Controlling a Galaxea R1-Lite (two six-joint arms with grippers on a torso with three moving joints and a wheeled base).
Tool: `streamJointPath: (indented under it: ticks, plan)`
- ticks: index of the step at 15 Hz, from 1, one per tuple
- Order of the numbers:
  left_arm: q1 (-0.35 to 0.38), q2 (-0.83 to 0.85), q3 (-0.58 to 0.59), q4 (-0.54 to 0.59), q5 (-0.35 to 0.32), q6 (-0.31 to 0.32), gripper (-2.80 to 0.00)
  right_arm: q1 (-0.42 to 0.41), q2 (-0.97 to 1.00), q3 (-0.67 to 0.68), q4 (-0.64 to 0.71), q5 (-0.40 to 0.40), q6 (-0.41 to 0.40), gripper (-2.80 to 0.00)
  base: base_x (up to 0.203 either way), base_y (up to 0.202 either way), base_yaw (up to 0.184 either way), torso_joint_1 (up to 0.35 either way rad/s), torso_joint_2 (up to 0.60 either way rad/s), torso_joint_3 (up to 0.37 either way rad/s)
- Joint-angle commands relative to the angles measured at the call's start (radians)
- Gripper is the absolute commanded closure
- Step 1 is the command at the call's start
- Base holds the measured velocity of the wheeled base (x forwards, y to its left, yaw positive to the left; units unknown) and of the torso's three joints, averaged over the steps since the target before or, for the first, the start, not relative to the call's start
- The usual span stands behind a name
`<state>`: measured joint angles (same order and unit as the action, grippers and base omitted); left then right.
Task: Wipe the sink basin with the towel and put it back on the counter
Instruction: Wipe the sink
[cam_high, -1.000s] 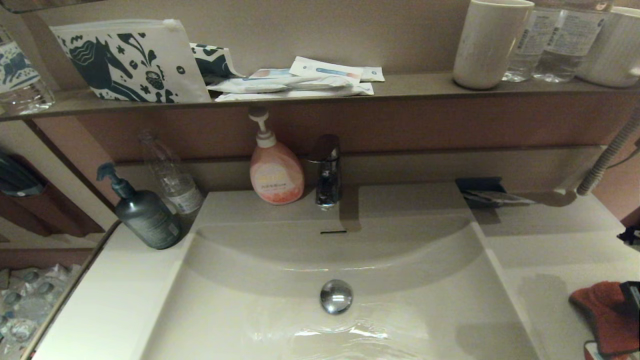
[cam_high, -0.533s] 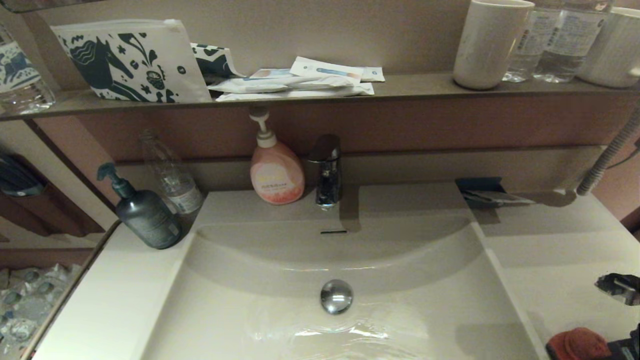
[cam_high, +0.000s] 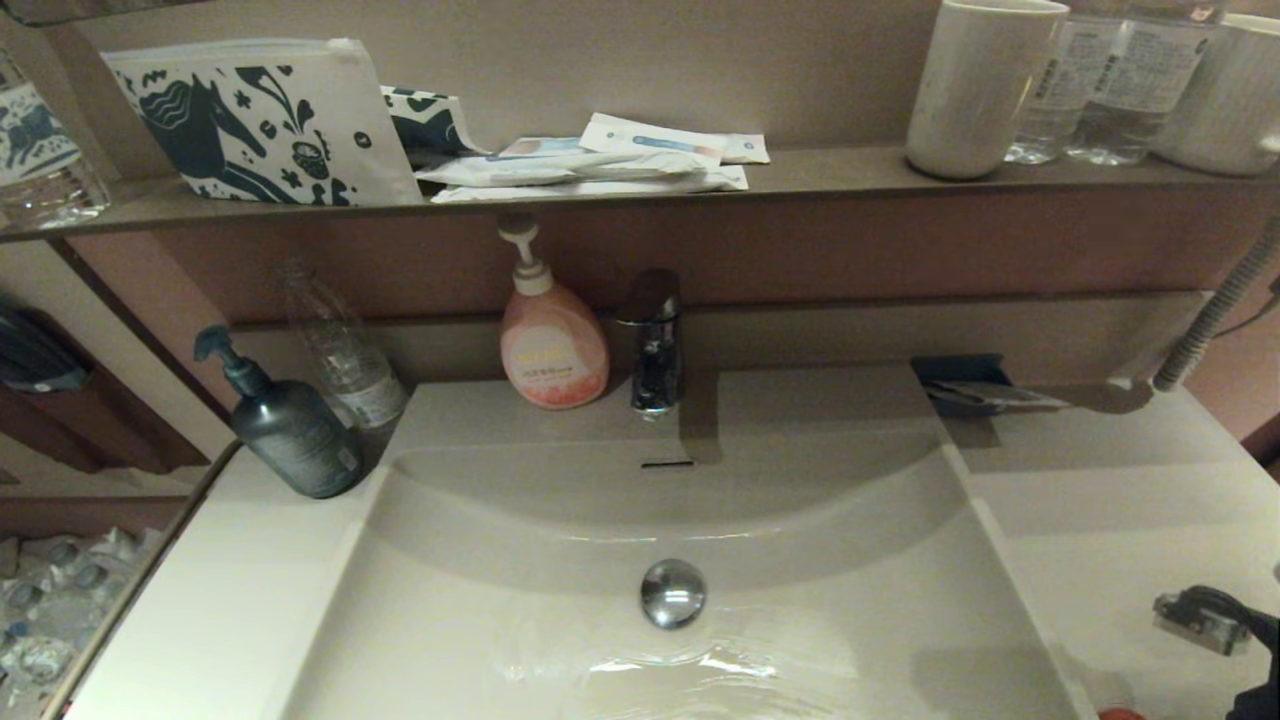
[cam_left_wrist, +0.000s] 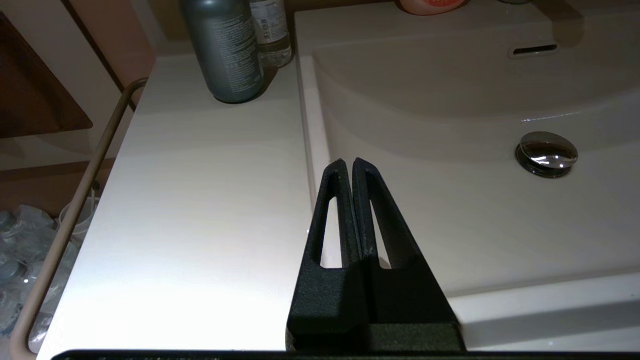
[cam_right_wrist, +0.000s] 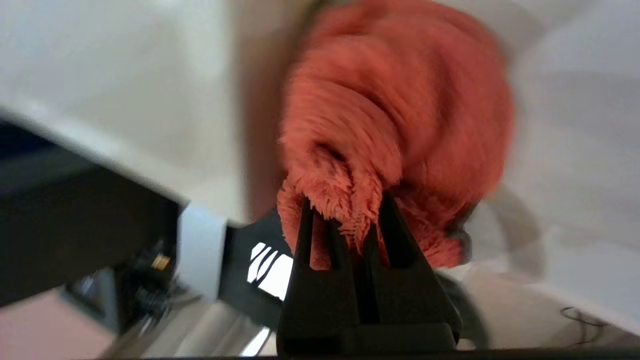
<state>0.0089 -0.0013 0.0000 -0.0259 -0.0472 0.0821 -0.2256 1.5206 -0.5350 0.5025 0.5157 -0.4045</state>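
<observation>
Counter (cam_high: 1110, 500): glossy off-white top, one piece with the sink basin (cam_high: 800, 640). On its left part, near the back: dark grey pump bottle (cam_high: 290, 425), clear plastic bottle (cam_high: 345, 350) just behind it. On the ledge behind the basin: pink soap dispenser (cam_high: 552, 345) beside the chrome tap (cam_high: 652, 340). Shelf (cam_high: 830, 172) above carries a patterned pouch (cam_high: 260, 120), flat sachets (cam_high: 600, 160), a pale cup (cam_high: 975, 85), water bottles (cam_high: 1120, 80)
</observation>
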Motion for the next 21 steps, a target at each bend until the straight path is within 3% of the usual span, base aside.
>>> streamJointPath:
  ticks: [1, 4, 13, 21]
  plan:
    - [0.000, 0.001, 0.000, 0.000, 0.000, 0.001, 0.00, 0.019, 0.017, 0.018, 0.002, 0.017, -0.005, 0.00, 0.000, 0.000, 0.000, 0.000, 0.00, 0.000]
    - [0.000, 0.001, 0.000, 0.000, 0.000, 0.001, 0.00, 0.017, 0.063, 0.019, -0.073, 0.098, -0.006, 0.00, 0.000, 0.000, 0.000, 0.000, 0.00, 0.000]
    - [0.000, 0.001, 0.000, 0.000, 0.000, 0.001, 0.00, 0.017, 0.196, 0.021, -0.283, 0.136, 0.032, 0.00, 0.000, 0.000, 0.000, 0.000, 0.00, 0.000]
    - [0.000, 0.001, 0.000, 0.000, 0.000, 0.001, 0.00, 0.017, 0.215, -0.009, -0.521, 0.233, 0.233, 0.00, 0.000, 0.000, 0.000, 0.000, 0.00, 0.000]
